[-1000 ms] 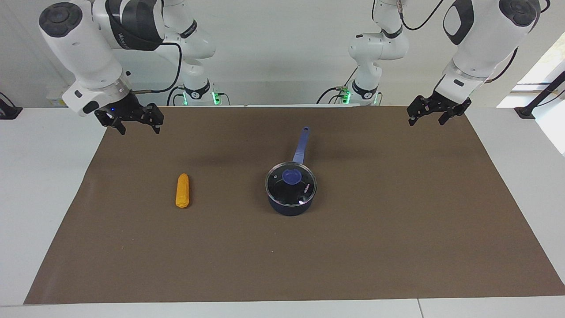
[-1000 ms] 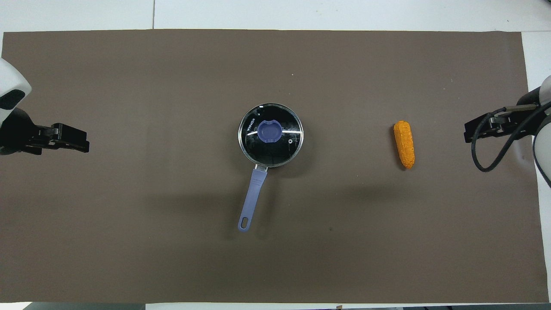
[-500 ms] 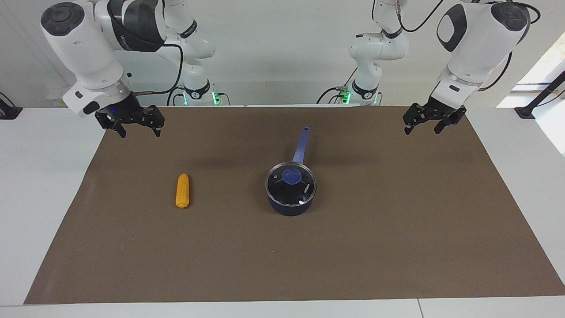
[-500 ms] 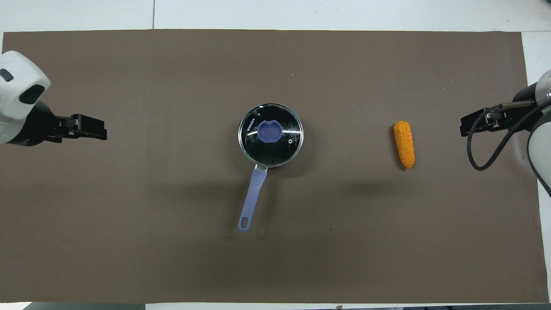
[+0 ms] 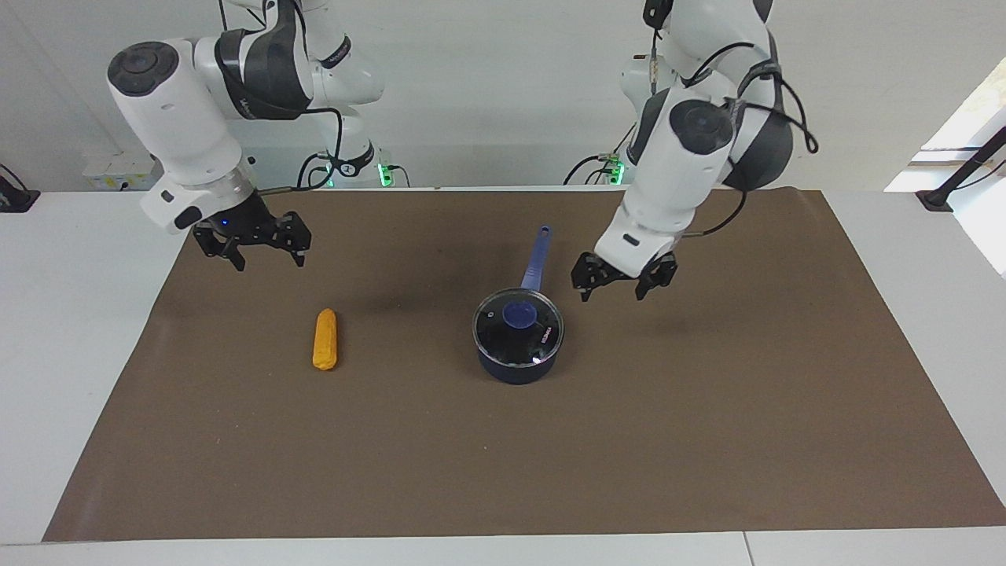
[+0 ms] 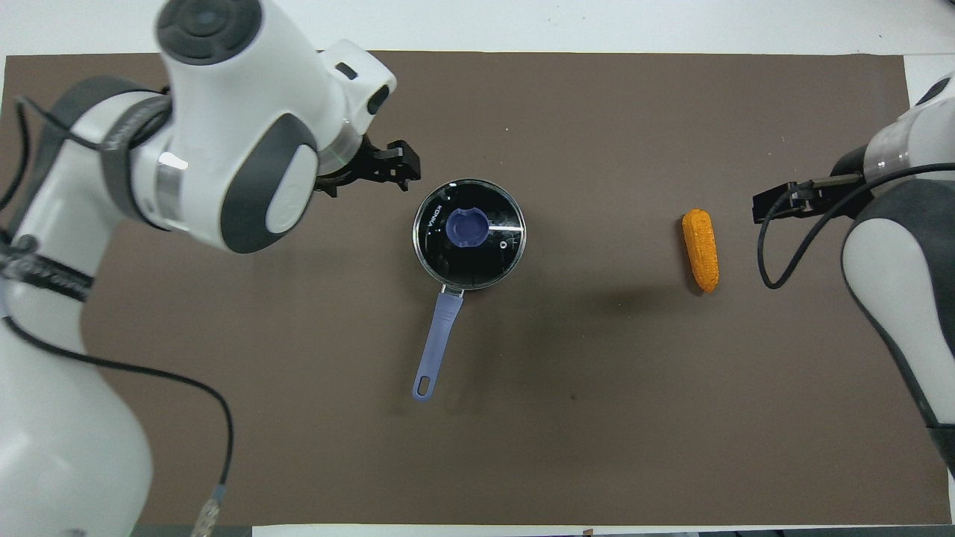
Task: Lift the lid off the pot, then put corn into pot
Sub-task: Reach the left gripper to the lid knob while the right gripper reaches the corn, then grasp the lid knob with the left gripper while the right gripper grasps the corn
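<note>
Glass lid on navy pot; orange corn lying well apart

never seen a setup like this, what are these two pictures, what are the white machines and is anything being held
These are two robot arms at a table, each ending in a two-finger gripper. One picture looks at them from across the table; the other looks down from above their own end, so the sides are swapped between them.

On the brown mat stands a small dark blue pot with a long handle pointing toward the robots. A glass lid with a blue knob sits on it. An orange corn cob lies toward the right arm's end.

Nothing is held. The left gripper hangs open in the air beside the pot, not touching it. The right gripper hangs open over the mat, short of the corn.
</note>
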